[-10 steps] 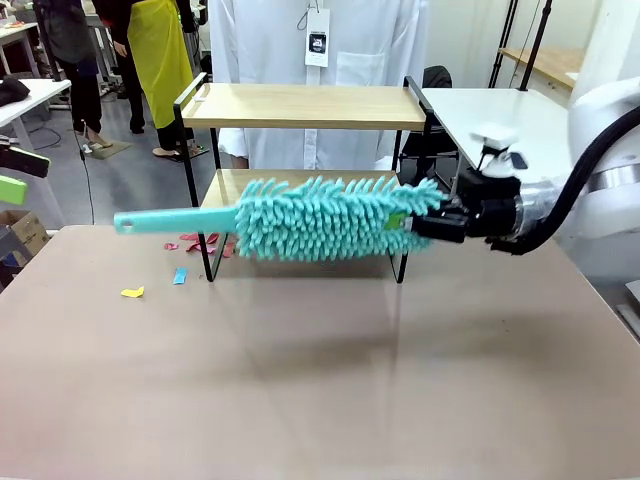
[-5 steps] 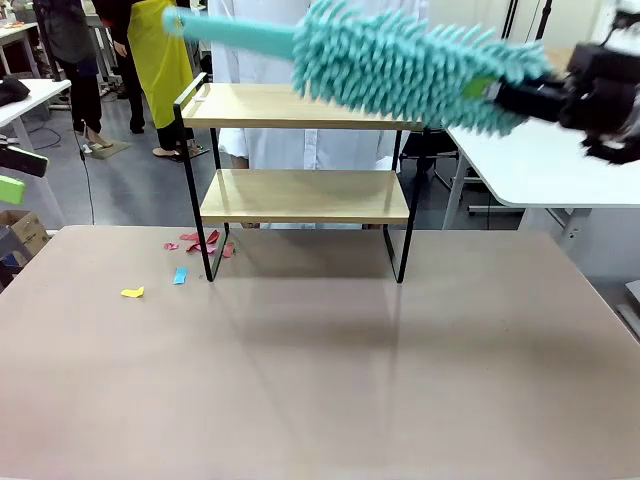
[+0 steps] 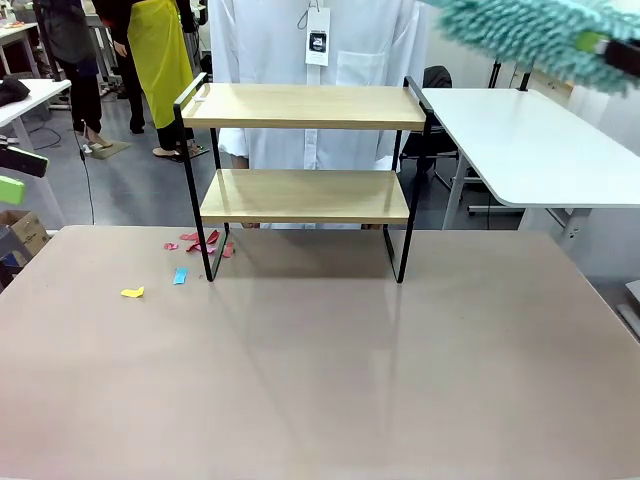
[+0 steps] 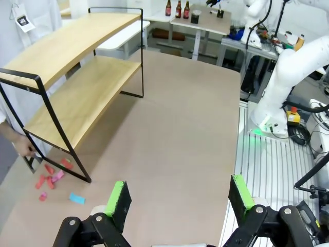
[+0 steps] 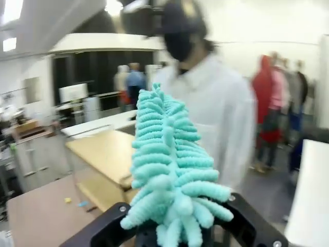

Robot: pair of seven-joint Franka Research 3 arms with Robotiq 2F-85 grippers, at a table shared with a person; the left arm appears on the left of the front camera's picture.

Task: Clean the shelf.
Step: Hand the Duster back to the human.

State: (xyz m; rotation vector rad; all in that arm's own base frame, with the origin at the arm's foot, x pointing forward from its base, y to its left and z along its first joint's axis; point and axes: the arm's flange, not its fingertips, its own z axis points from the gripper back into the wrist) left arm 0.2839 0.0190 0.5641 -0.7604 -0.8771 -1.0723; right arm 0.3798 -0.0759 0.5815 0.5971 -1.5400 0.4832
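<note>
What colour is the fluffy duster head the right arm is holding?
Teal, or turquoise: the fluffy microfibre duster shows best in the right wrist view.

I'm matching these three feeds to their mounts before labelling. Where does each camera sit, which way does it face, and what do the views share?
Front: fixed on the robot's side, facing across the table at the shelf and a white-coated person; the duster crosses top right.
Left wrist: above the table, looking down past the open left end effector; the right arm's base is opposite.
Right wrist: faces the person along the duster in the right end effector.
Shared: the shelf and coloured scraps.
</note>
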